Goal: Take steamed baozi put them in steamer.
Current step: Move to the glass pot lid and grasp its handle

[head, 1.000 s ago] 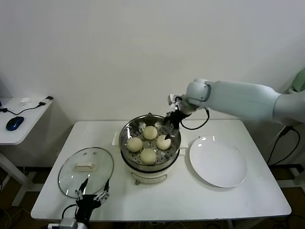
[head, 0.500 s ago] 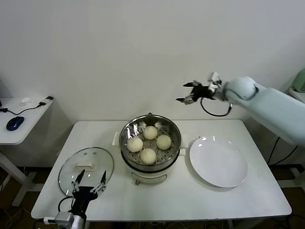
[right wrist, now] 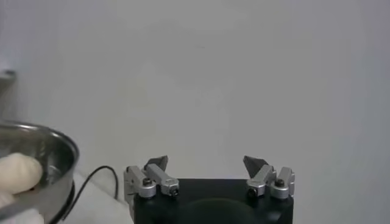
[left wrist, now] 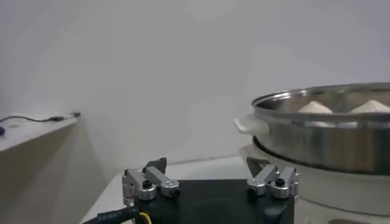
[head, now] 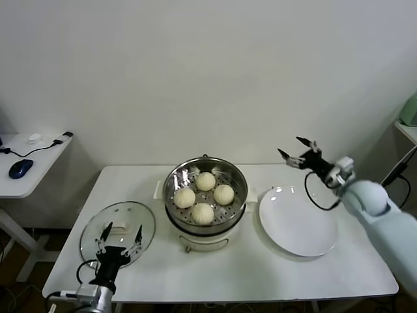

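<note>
Jaws of both the right gripper (head: 297,150) and left gripper (head: 118,235) gape empty; four steamed baozi (head: 203,213) sit in the steamer (head: 174,179).

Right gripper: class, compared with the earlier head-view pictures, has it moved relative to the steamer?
Yes. The right gripper has swung away from the steamer, toward the robot's right, now open above the white plate.

Table layout — steamer (head: 205,218) at centre
Four baozi (head: 202,212) sit in the steamer; the glass lid (head: 118,232) lies left of it, the plate (head: 298,223) right — side desk (head: 29,163) far left.
</note>
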### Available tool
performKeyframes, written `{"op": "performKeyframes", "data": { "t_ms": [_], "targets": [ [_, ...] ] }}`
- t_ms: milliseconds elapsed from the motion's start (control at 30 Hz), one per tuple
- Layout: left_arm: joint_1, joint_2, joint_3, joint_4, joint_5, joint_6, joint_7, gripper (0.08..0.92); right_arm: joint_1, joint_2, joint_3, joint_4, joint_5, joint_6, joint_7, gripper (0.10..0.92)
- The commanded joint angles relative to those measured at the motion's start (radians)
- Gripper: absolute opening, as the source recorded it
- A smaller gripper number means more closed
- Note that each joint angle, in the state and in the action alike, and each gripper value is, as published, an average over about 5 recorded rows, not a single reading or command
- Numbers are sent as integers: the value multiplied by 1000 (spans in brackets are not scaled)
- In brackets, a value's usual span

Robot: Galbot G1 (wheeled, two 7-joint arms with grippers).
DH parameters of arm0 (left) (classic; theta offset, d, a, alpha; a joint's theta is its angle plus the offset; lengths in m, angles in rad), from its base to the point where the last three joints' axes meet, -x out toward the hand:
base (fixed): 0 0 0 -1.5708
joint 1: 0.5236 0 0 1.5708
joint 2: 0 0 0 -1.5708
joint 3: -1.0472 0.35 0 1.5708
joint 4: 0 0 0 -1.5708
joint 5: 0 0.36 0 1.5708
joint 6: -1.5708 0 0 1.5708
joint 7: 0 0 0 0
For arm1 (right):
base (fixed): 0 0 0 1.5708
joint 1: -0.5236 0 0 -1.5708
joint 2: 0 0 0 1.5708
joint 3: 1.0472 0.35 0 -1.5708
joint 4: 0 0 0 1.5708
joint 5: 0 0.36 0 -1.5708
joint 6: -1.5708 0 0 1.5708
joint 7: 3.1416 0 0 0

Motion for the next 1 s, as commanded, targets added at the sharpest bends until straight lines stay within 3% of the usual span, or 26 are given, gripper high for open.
{"op": "performKeyframes", "data": {
  "t_ms": [33, 167, 267, 433, 667, 1000],
  "targets": [
    [-13, 37, 15, 66, 391, -61, -180, 823, -717, 317, 548, 31, -112, 269, 67, 823],
    [-34, 60, -9, 152, 857, -88, -379, 823, -710, 394, 514, 30, -149, 271, 82, 823],
    [-48, 90, -26, 239, 1128, -74, -456, 823, -697, 441, 487, 35, -189, 251, 94, 823],
    [-62, 136, -15, 345, 1319, -10, -503, 823, -681, 480, 462, 64, -232, 182, 120, 823],
    [-146, 113, -3, 485, 1377, 11, -554, 823, -667, 490, 458, 103, -246, 134, 140, 823],
    [-281, 85, 16, 603, 1429, 33, -551, 823, -674, 494, 456, 147, -255, 111, 147, 823]
  ]
}}
